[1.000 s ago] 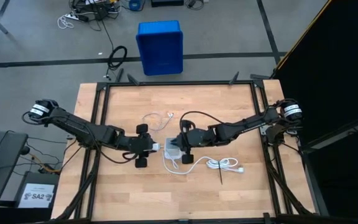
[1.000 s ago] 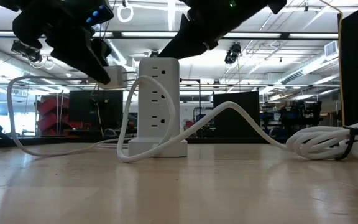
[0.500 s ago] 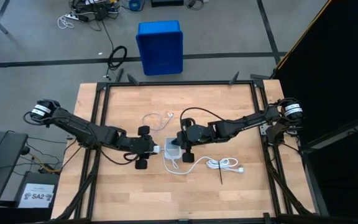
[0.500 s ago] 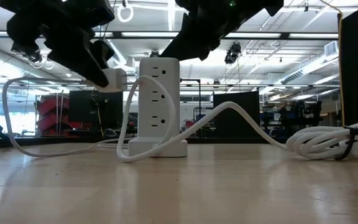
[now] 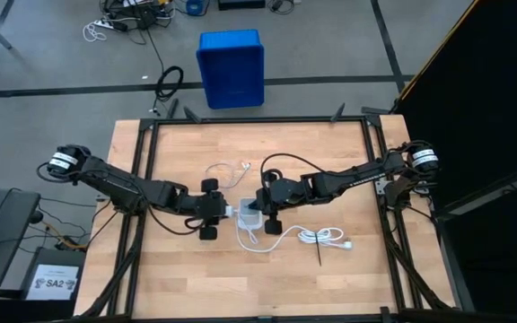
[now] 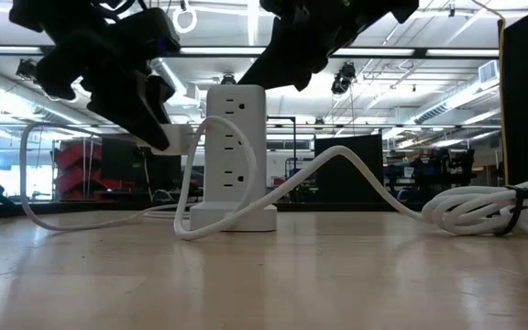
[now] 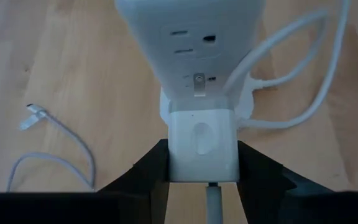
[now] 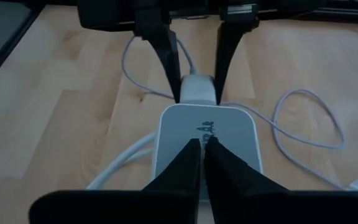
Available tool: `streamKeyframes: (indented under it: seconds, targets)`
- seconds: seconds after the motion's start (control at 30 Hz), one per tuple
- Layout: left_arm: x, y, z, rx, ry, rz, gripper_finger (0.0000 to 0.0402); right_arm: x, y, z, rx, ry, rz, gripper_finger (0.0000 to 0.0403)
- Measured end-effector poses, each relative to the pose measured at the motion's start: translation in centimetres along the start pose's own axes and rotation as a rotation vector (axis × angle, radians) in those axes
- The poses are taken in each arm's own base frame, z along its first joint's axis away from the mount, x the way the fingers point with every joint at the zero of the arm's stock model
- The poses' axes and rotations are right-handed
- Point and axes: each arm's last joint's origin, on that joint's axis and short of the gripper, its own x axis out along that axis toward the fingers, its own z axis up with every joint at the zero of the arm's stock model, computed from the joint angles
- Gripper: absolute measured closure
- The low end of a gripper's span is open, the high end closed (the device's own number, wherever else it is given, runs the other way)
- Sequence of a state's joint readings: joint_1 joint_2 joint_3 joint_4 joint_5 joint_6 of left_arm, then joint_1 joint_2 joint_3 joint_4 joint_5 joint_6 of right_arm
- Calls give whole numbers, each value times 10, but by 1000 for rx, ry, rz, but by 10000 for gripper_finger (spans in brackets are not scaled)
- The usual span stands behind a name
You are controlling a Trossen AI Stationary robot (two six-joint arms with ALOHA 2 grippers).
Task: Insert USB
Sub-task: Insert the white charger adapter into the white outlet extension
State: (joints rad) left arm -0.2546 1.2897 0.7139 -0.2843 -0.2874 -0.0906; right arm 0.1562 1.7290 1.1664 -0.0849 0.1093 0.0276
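Observation:
A white power tower (image 6: pixel 235 151) stands upright on the wooden table, and its thick white cord runs to a tied bundle (image 5: pixel 323 238). My left gripper (image 7: pixel 202 177) is shut on a small white charger block (image 7: pixel 202 144), held just off the tower's left face, with the block's front toward the outlets (image 7: pixel 191 40). The thin USB cable (image 7: pixel 211 200) leaves the block's back, and a loose plug end (image 7: pixel 33 115) lies on the table. My right gripper (image 8: pixel 201 149) is shut above the tower's top (image 8: pixel 207 127). My left gripper pinches the charger block's two side faces (image 7: pixel 174 149) between its two fingers (image 7: pixel 149 171), coming from the table's left and slanting down. The block is lifted clear of the table, and its cable hangs slack behind it. My right gripper's shut fingertips (image 8: pixel 191 155) rest on the tower's top face, slanting down from the table's right. The low view leaves it uncertain whether they truly touch.
The thin cable loops over the table on the far side of the tower (image 5: pixel 227 170). A blue bin (image 5: pixel 232 67) stands on the floor beyond the table's far edge. Bare wood lies along the near side of the table.
My left gripper has sunk and edged toward the tower with the charger block, which now sits lower along the tower's left face. My right gripper has tipped a little over the tower's top. The tower has stayed where it was.

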Motion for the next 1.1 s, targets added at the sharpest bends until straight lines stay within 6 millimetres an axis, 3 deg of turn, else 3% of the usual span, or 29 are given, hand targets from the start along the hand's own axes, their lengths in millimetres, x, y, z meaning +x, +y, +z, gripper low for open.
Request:
streamKeyframes:
  seconds: [0.43,0.6,0.83,1.1]
  targets:
    - [-15,5,-1,71,-10,15,273,1,-1,0,4,-3,-3,403]
    - [-19,-4,3,69,-84,-16,273,-13,7,6,-39,-41,-51,403]
    - [-11,-3,-17,94,-113,-16,273,-26,6,13,0,-81,-101,403]
    - [-12,0,-20,131,-114,-42,273,-24,-3,8,120,-34,-163,403]
